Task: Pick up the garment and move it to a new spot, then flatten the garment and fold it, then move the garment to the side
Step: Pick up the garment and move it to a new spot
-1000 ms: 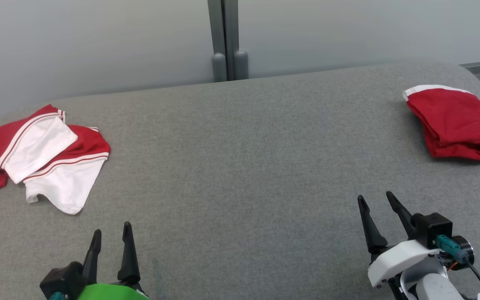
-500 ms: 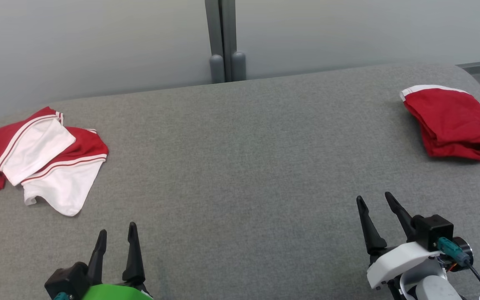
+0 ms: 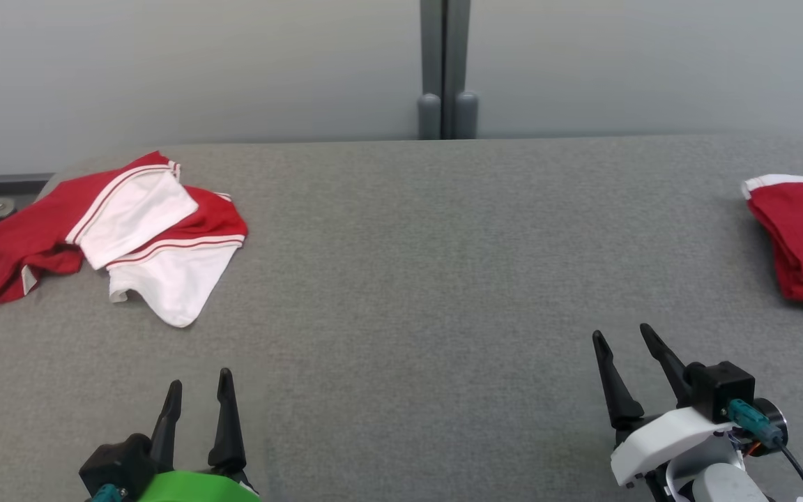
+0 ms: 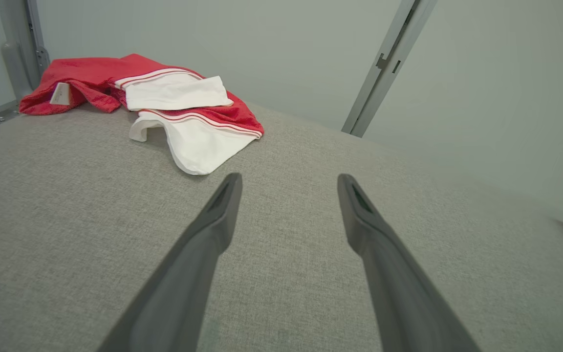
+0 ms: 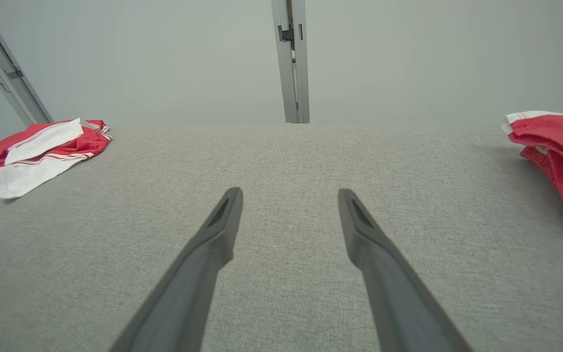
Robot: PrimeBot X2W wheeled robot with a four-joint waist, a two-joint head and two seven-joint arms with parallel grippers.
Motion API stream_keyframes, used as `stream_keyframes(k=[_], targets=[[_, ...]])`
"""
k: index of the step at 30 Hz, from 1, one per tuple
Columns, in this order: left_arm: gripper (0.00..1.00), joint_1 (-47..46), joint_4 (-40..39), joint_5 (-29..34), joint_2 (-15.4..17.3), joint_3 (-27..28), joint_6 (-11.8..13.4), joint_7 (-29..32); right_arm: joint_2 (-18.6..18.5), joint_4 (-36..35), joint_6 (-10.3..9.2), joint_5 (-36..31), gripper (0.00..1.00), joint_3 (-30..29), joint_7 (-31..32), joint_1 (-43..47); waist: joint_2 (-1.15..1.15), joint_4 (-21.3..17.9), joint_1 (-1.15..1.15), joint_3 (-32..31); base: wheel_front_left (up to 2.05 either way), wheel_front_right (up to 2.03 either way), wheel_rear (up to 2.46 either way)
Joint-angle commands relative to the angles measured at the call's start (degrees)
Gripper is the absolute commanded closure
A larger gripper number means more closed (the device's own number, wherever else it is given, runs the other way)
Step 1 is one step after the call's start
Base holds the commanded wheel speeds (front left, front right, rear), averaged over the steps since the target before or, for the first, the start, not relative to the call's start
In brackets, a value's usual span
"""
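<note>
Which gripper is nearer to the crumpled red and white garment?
Left. The left gripper is in front of the garment, not touching; the right gripper is far to its right.

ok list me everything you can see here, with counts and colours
crumpled garment: 1, red and white with striped trim, far left of the table
folded garment: 1, red with a white band, right edge of the table, cut off by the head view
table: 1, grey fabric top, spanning the head view
post: 1, grey, upright behind the table's far edge
wall panels: 2, pale grey, either side of the post
left gripper: 1, dark fingers on a green-covered arm, lower left, open, holding nothing
right gripper: 1, dark fingers on a white arm, lower right, open, holding nothing
</note>
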Motion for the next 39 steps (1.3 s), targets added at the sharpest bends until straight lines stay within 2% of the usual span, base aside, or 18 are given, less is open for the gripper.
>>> stream_keyframes(k=[1,9,17,24,32,36,39], targets=[[0.00,-0.14,0.08,0.36,0.18,0.17,-0.06,-0.03,-0.18,0.18,-0.08,0.25,0.00,-0.01,-0.12,0.05,0.00,6.09,0.00,-0.52,0.00,0.00,0.00],[0.00,1.08,-0.20,1.48,0.17,1.37,-0.43,-0.03,-0.19,0.89,-0.08,1.10,0.00,1.26,-0.12,0.18,0.00,13.97,0.00,-0.72,0.00,0.00,0.00],[0.00,1.86,-0.34,1.92,0.17,1.94,-0.81,-0.03,-0.20,0.90,-0.08,1.54,0.00,2.08,-0.12,0.59,0.00,16.85,0.00,-0.80,0.00,0.00,0.00],[0.00,2.17,-0.82,1.77,0.16,2.38,-0.77,-0.03,-0.20,0.50,-0.08,1.25,0.00,2.76,-0.12,-0.09,0.00,16.50,0.00,-0.15,0.00,0.00,0.00],[0.00,-0.54,-2.33,2.51,0.32,4.37,-0.51,-0.03,-0.19,0.13,-0.08,-0.01,0.00,2.82,-0.11,-2.06,0.00,13.75,0.00,2.27,0.00,0.00,0.00],[0.00,-3.83,-4.23,3.77,2.36,6.21,-0.99,-0.03,-0.19,-0.13,-0.08,-0.90,0.00,2.52,-0.11,-3.19,0.00,11.86,0.00,3.48,0.00,0.00,0.00],[0.00,-8.32,-5.40,5.02,5.55,7.32,-1.28,-0.03,-0.19,-0.16,-0.08,-1.64,0.00,2.61,-0.12,-4.09,0.00,10.20,0.00,4.61,0.00,0.00,0.00]])
